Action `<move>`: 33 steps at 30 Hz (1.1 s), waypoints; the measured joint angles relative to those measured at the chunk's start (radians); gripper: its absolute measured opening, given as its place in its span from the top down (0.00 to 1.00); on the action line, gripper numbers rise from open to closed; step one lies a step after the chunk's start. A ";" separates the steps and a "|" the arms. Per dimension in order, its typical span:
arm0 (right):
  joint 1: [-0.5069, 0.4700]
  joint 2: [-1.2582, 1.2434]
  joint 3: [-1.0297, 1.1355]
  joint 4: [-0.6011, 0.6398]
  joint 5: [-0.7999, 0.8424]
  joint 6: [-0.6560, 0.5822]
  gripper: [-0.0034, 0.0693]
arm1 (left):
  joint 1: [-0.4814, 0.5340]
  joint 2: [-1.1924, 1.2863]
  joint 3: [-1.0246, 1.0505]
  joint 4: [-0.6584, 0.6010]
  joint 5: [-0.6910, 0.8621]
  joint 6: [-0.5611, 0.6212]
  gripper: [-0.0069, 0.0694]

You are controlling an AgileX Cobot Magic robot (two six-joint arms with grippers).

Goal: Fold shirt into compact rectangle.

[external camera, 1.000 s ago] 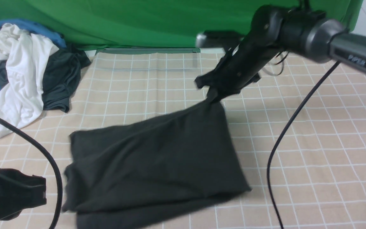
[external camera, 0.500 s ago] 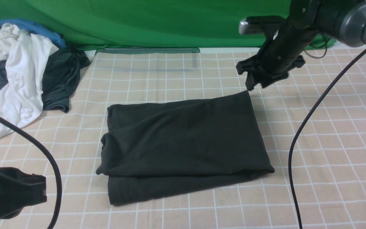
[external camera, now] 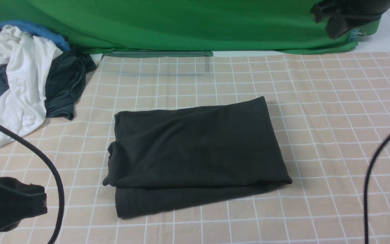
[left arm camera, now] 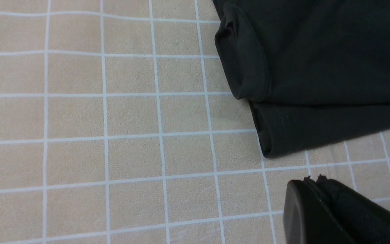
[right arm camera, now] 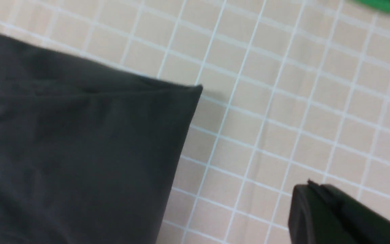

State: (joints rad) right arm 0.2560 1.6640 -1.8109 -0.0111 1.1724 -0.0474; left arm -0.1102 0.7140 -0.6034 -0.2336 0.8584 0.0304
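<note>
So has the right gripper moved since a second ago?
Yes. The right gripper has let go of the shirt and pulled up and away to the robot's right, from over the checked cloth to in front of the green backdrop.

Even, bright overhead light with soft, faint shadows and no glare; front view sharp except the blurred right gripper and its cable [external camera: 374, 169], right wrist view softly motion-blurred throughout.

A beige checked surface [external camera: 333, 112] carries a folded black shirt [external camera: 195, 152] at centre and a heap of clothes [external camera: 25, 78] at far left.
</note>
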 joint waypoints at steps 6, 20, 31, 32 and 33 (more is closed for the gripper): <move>0.000 -0.329 0.247 -0.002 -0.180 0.026 0.90 | 0.000 0.000 0.000 0.000 0.001 0.000 0.89; 0.000 -1.270 1.141 -0.004 -0.957 0.027 0.90 | 0.000 0.000 0.000 0.000 -0.020 0.098 0.89; 0.000 -1.546 1.352 -0.004 -1.129 0.016 0.82 | 0.000 -0.016 0.078 -0.012 -0.084 0.127 0.89; 0.000 -1.546 1.352 -0.005 -1.129 0.014 0.80 | 0.000 -0.025 0.097 -0.016 -0.100 0.127 0.89; 0.000 -1.548 1.352 -0.005 -1.130 0.014 0.79 | 0.000 -0.030 0.108 -0.017 -0.113 0.127 0.89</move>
State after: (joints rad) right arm 0.2560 0.1163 -0.4591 -0.0158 0.0426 -0.0332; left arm -0.1102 0.6842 -0.4952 -0.2507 0.7455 0.1575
